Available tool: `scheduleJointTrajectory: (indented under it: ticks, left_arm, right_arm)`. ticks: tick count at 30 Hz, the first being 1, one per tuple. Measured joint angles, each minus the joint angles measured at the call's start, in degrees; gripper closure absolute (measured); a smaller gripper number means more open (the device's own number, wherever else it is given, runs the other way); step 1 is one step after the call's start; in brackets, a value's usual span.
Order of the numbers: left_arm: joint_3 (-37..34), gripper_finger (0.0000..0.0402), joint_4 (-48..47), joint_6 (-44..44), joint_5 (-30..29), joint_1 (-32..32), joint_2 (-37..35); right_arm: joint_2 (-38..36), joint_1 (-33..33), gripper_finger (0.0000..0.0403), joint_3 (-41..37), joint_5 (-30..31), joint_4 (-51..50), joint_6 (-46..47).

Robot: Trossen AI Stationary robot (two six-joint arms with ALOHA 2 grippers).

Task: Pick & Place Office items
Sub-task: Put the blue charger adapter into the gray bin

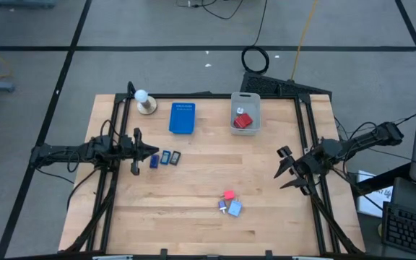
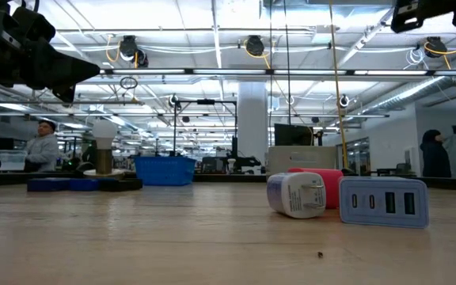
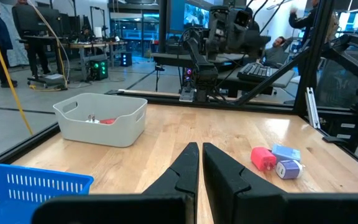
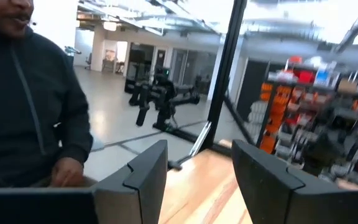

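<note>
Three small chargers (image 1: 230, 204) lie near the bench's front edge, unpicked. Right gripper (image 1: 289, 167) hangs open, empty, at the right edge; left gripper (image 1: 152, 152) closed. Next: right reaches and descends.

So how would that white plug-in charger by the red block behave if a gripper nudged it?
The white charger lies on its side with rounded edges, so it might rock or roll slightly. It looks rigid and probably light. It touches the red block, so a push would likely shift both.

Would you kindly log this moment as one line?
left gripper: shut, empty, beside three small dark-blue rectangles | right gripper: open, empty, table's right edge | grey plastic bin: holds red item
</note>
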Motion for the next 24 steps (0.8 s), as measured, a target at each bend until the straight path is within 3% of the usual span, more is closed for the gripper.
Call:
scheduleJointTrajectory:
  ticks: [6, 11, 17, 24]
  left_arm:
    - [0.0, 0.038, 0.0, 0.0, 0.0, 0.0, 0.0]
    - [0.0, 0.038, 0.0, 0.0, 0.0, 0.0, 0.0]
    - [0.0, 0.038, 0.0, 0.0, 0.0, 0.0, 0.0]
    - [0.0, 0.038, 0.0, 0.0, 0.0, 0.0, 0.0]
  right_arm:
    - [0.0, 0.0, 0.0232, 0.0, 0.0, 7.8, -7.1]
    - [2.7, 0.0, 0.0232, 0.1, 5.7, 14.3, -2.6]
    - [14.6, 2.9, 0.023, 4.6, 21.8, 14.4, -2.8]
    - [31.3, 8.5, 0.0189, 18.5, 46.1, -11.5, -0.5]
